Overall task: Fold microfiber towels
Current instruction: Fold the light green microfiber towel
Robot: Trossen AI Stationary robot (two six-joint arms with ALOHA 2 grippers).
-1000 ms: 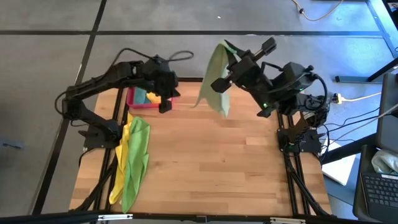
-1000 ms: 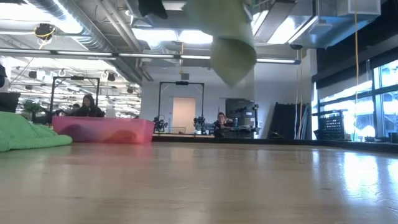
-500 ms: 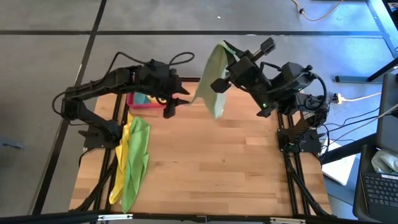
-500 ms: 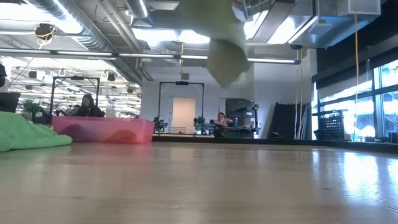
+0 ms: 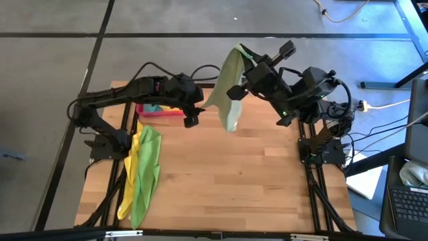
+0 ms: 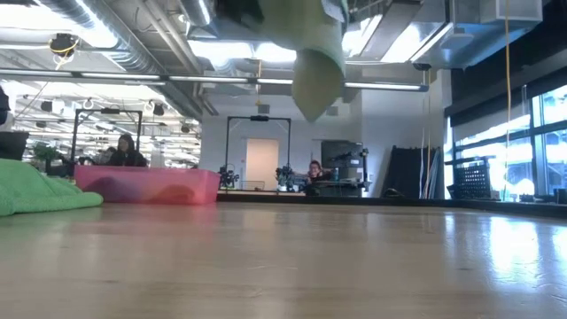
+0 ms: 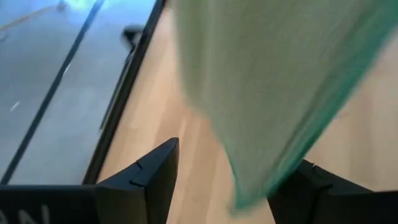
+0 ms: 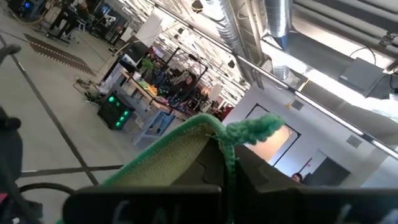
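Above the table's far edge, my right gripper was clamped on the hanging pale olive-green towel. My left gripper was half open just left of it, holding nothing.

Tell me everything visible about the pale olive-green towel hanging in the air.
The pale olive-green towel is a thin, soft cloth with a darker green stitched edge, visible in the left wrist view. It hangs limp and lengthwise, well above the wooden table, touching no surface. The right gripper, shut, pinches its top corner, where the hem bunches up. Its lower end dangles between the open fingers of the left gripper, which do not yet grip it.
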